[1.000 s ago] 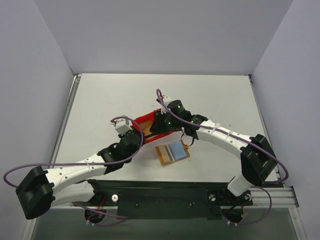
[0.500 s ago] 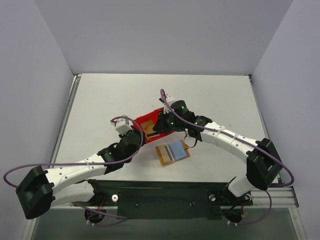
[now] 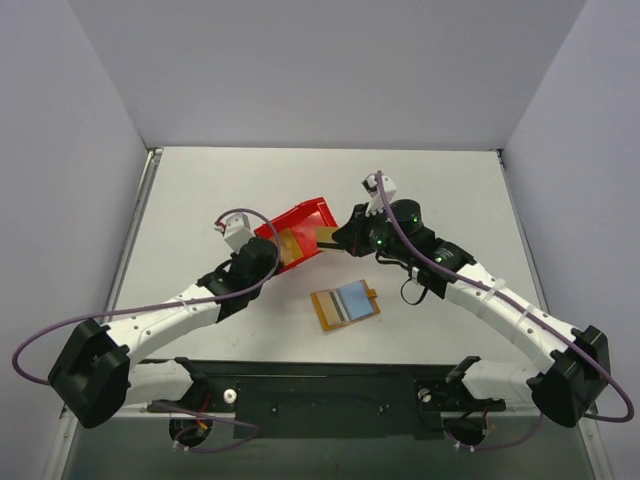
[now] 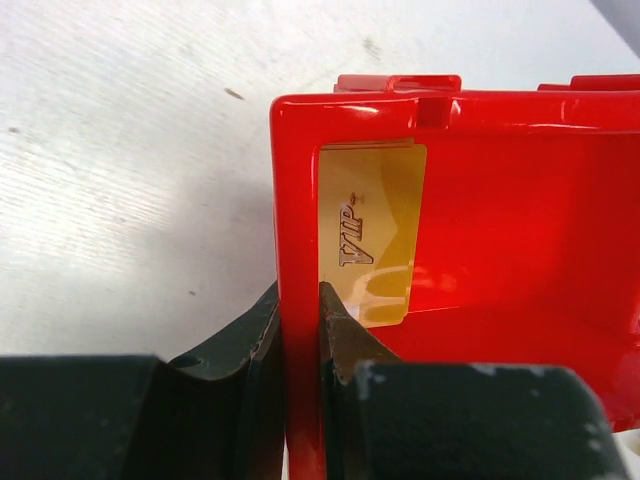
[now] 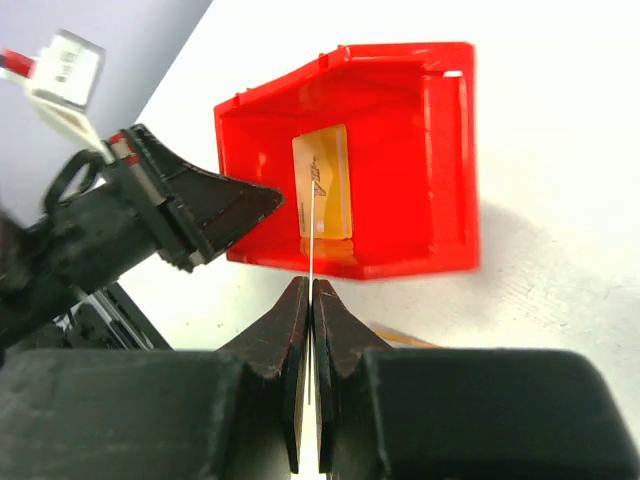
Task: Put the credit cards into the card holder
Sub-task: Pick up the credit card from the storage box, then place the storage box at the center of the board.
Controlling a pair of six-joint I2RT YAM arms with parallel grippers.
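Note:
My right gripper is shut on a credit card, which shows edge-on as a thin pale line between the fingers. In the top view this golden card sticks out of the gripper just right of the red bin. A second credit card marked VIP leans inside the bin. My left gripper is shut on the bin's side wall, one finger inside and one outside. The card holder lies open on the table, blue panel up.
The red bin is tipped, its open side facing the right gripper. The left arm reaches in at the bin's left side. Grey walls enclose the table on three sides.
The right gripper has shut on a card and drawn back to the right, out of the bin. The left gripper still holds the bin, which has shifted and tipped.

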